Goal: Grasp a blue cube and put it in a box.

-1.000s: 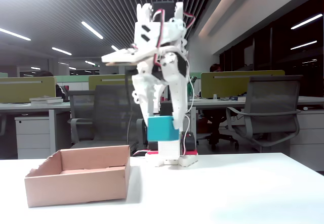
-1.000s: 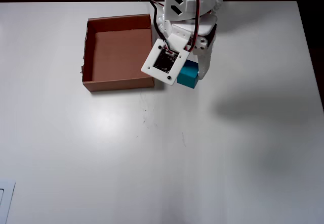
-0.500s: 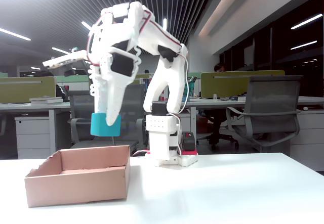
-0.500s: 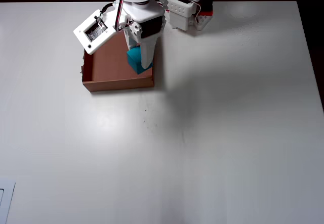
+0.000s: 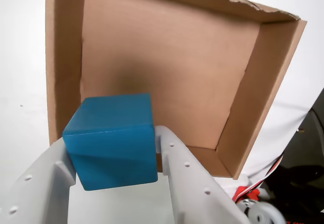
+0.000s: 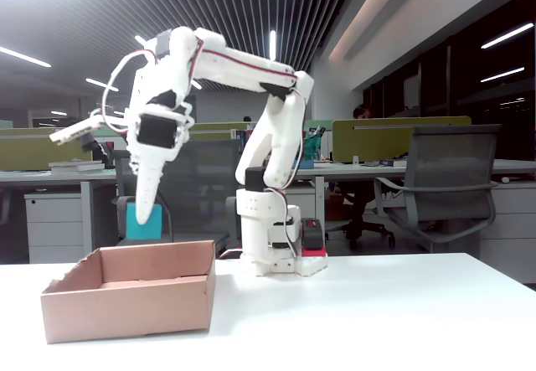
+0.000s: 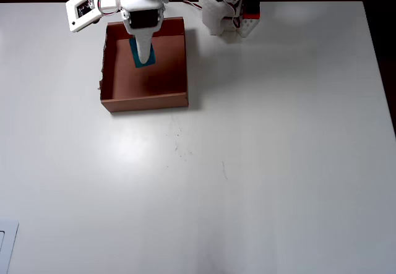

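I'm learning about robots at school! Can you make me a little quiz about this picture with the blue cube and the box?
1. True or false: the blue cube is lying on the floor of the box.
2. In the overhead view, the gripper is: A) above the bare table, B) above the box, C) beside the arm's base.
3. Fill in: in the wrist view, the cube sits between the two white ____.

Key
1. False. The fixed view shows the cube held in the air above the box's walls.
2. B.
3. Fingers.
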### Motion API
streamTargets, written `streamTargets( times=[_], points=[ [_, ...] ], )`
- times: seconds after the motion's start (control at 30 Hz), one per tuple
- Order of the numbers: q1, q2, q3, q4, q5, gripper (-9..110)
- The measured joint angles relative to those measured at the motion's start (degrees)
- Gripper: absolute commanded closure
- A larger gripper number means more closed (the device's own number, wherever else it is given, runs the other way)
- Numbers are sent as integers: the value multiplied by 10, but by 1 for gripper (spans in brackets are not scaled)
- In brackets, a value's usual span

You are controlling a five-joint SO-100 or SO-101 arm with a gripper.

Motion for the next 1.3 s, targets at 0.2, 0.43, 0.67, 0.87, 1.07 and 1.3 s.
streamTargets(
  times=[0.2, 0.43, 0.67, 0.87, 1.07, 1.3],
  points=[
    [1, 3, 111, -106, 0, 87],
    [1, -14, 200, -200, -12, 87],
    [2, -40, 248, -243, -33, 87],
    [2, -56, 246, -243, -41, 87],
    [2, -58, 246, -244, -45, 86],
    [2, -59, 247, -220, -45, 75]
  ],
)
